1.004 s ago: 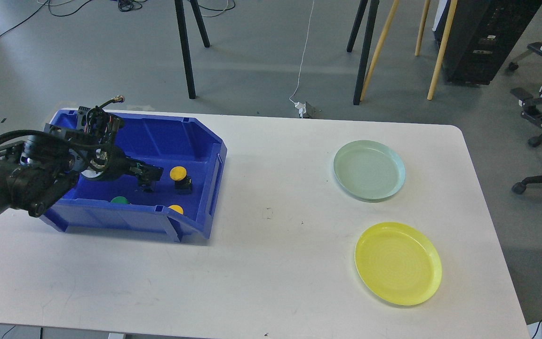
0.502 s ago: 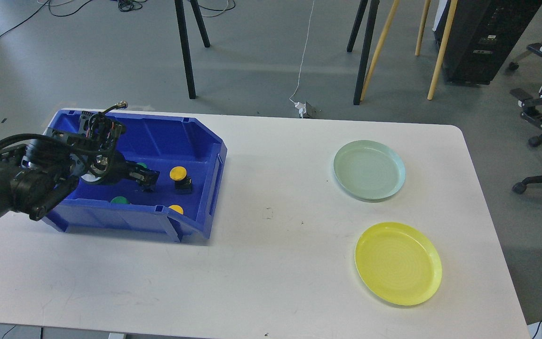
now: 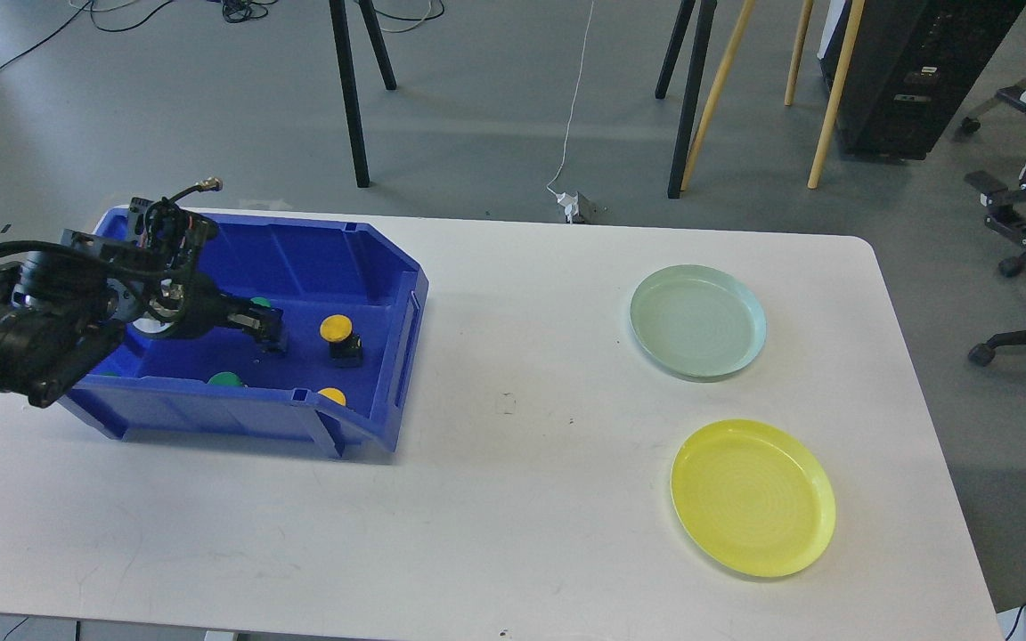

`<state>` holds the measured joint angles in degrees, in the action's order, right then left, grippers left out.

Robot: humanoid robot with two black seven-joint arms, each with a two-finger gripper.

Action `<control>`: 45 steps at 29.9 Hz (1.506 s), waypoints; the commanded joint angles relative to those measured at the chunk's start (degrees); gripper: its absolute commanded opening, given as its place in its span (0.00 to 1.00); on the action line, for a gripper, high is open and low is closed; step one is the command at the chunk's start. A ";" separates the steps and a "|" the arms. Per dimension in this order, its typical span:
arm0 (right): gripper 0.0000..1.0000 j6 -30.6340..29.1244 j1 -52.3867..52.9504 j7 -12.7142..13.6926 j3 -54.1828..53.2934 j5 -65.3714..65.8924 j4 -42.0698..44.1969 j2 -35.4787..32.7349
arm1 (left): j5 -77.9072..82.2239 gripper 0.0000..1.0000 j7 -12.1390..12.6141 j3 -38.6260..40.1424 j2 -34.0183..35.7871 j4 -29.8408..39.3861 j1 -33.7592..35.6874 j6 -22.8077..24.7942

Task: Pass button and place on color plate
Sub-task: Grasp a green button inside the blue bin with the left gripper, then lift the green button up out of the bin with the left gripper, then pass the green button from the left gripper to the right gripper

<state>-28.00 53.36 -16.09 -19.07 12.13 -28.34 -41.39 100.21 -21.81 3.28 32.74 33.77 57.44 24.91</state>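
Observation:
A blue bin (image 3: 388, 356) at the table's left holds several buttons: a yellow one on a black base (image 3: 337, 329), another yellow one (image 3: 331, 394) by the front wall, a green one (image 3: 226, 379) and a green one (image 3: 259, 303) just behind my left gripper (image 3: 269, 333). The left gripper reaches into the bin, low over its floor and left of the yellow button; its fingers are too dark to tell apart. A pale green plate (image 3: 698, 320) and a yellow plate (image 3: 753, 497) lie empty at the right. My right gripper (image 3: 1009, 209) hangs off the table at the right edge.
The white table (image 3: 513, 499) has its far edge just behind the bin. Tripod and easel legs (image 3: 687, 98) stand on the floor behind, with a black cabinet (image 3: 914, 71) and a chair base (image 3: 1012, 347) to the right.
My left gripper has moved only slightly to the left inside the bin, away from the yellow button, and the green button behind it has come into view. The other buttons and the plates stay put.

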 commanded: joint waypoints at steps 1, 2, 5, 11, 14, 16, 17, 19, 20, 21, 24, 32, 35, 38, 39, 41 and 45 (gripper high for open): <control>0.99 0.00 0.34 0.00 -0.09 0.00 0.12 0.61 | -0.71 0.26 -0.60 0.15 7.32 8.04 1.36 1.19; 0.99 0.00 0.43 0.00 -0.01 0.00 0.21 1.05 | -0.89 0.26 -0.60 0.41 9.34 10.41 1.62 1.63; 0.99 0.00 0.61 0.00 -0.09 0.00 0.21 2.10 | -2.55 0.27 -0.60 3.21 14.70 17.88 1.71 3.09; 0.99 0.00 1.75 -0.17 -0.80 -0.09 -0.49 4.30 | -14.58 0.27 -0.34 14.28 20.52 28.97 1.71 3.09; 0.98 0.00 2.81 -2.71 -1.15 -0.09 -1.54 5.27 | -20.20 0.27 0.19 19.56 19.74 29.60 2.85 3.09; 0.98 0.00 3.24 -7.88 -1.41 -0.09 -3.12 5.27 | -25.21 0.28 0.45 21.94 17.38 29.34 4.43 3.09; 0.98 0.00 3.77 -9.82 -1.41 -0.09 -4.09 5.27 | -27.58 0.28 0.45 22.47 15.97 29.07 5.05 3.09; 0.98 0.00 4.56 -11.68 -1.41 -0.09 -7.15 5.27 | -33.03 0.28 0.28 22.82 13.85 28.72 6.89 3.09; 0.98 0.00 4.91 -11.69 -1.67 -0.09 -9.17 5.27 | -36.54 0.28 0.28 22.91 13.06 28.54 7.94 3.09; 0.98 0.00 5.09 -11.69 -2.11 -0.18 -10.76 5.27 | -39.53 0.28 0.28 22.91 12.27 28.37 8.56 3.09; 0.98 0.00 5.18 -11.43 -5.18 -0.18 -15.51 5.97 | -45.88 0.28 0.45 22.82 8.41 27.05 9.80 3.09; 0.98 0.00 5.62 -9.93 -5.54 0.00 -24.39 9.92 | -46.95 0.28 1.07 22.04 -6.79 18.45 15.51 3.09; 0.98 0.00 6.14 -9.67 -5.54 0.00 -26.15 11.51 | -46.95 0.28 1.07 22.03 -10.05 15.28 16.74 3.09; 0.98 0.00 6.50 -8.79 -5.45 0.00 -27.73 13.09 | -46.86 0.28 1.16 22.03 -12.25 13.17 17.36 3.09; 0.98 0.00 6.58 -8.44 -5.45 0.00 -28.17 13.27 | -46.86 0.28 1.16 22.03 -12.61 12.64 17.36 3.09; 0.98 0.00 6.67 -8.26 -5.63 -0.09 -29.14 13.27 | -46.86 0.28 1.16 22.03 -13.31 12.02 17.36 3.09; 0.98 0.00 7.11 -8.35 -6.07 -0.09 -30.02 13.27 | -46.94 0.28 1.16 22.03 -13.75 11.84 17.36 3.09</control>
<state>-27.99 60.15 -24.38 -24.85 12.09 -57.81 -28.15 53.32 -20.65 25.31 19.34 45.78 74.77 27.99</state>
